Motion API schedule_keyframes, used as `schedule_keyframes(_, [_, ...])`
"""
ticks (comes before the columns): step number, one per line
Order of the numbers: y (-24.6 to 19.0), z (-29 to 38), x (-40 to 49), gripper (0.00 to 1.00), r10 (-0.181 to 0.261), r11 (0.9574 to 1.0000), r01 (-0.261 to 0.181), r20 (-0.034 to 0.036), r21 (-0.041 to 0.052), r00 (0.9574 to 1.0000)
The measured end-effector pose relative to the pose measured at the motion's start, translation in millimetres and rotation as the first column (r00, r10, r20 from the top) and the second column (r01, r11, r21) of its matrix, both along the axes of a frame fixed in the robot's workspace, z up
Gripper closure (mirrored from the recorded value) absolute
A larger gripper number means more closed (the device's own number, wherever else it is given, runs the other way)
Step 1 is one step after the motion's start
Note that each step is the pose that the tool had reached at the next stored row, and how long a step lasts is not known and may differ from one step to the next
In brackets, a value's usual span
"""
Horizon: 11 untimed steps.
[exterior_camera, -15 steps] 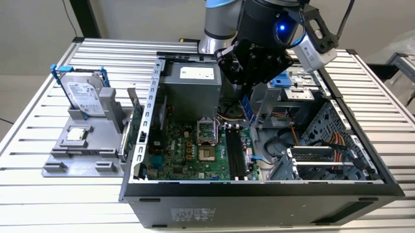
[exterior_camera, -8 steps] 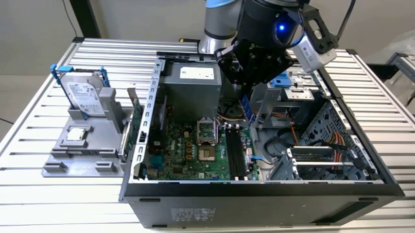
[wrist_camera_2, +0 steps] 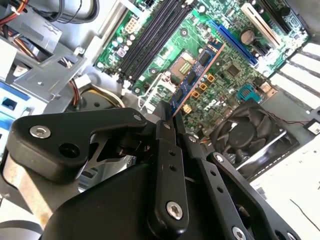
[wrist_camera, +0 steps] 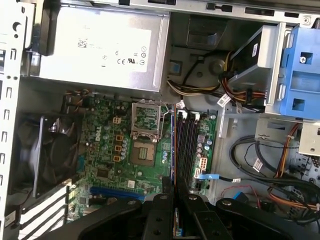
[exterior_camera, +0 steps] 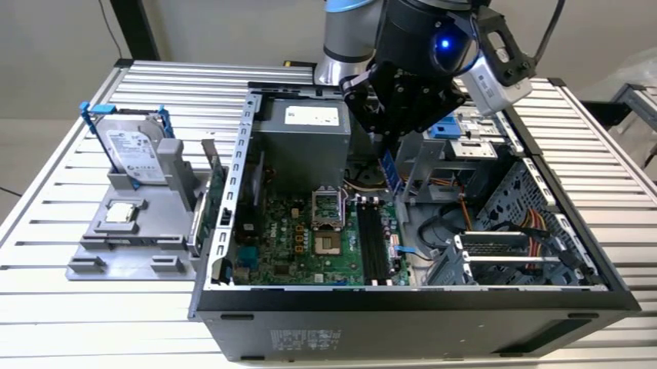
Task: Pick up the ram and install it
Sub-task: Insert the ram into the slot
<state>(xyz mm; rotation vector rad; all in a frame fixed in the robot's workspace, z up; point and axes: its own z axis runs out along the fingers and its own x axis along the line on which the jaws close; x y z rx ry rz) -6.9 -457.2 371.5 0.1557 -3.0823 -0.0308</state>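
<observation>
My gripper point(exterior_camera: 388, 146) hangs over the open computer case point(exterior_camera: 411, 304) and is shut on the ram point(exterior_camera: 390, 171), a narrow blue stick with dark chips. In the second wrist view the ram point(wrist_camera_2: 194, 77) sticks out from between the black fingers point(wrist_camera_2: 167, 150), well above the motherboard. In the first wrist view the ram point(wrist_camera: 173, 150) shows edge-on, beside the black memory slots point(wrist_camera: 186, 145) and parallel to them. Those slots point(exterior_camera: 371, 238) lie below the gripper, toward the case's front.
A grey power supply point(exterior_camera: 300, 146) stands beside the gripper, and the processor socket point(exterior_camera: 326, 223) sits next to the slots. Cables and drive cages point(exterior_camera: 513, 223) fill the exterior view's right. Outside the case, a grey holder point(exterior_camera: 88, 265) carries a hard drive point(exterior_camera: 134, 150) and a processor chip point(exterior_camera: 121, 214).
</observation>
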Motion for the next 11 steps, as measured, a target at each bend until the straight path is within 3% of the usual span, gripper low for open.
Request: schedule_keyframes(11, [0.0, -0.1, 0.0, 1.0, -0.026, 0.9997, 0.026, 0.0, 0.0, 0.9997])
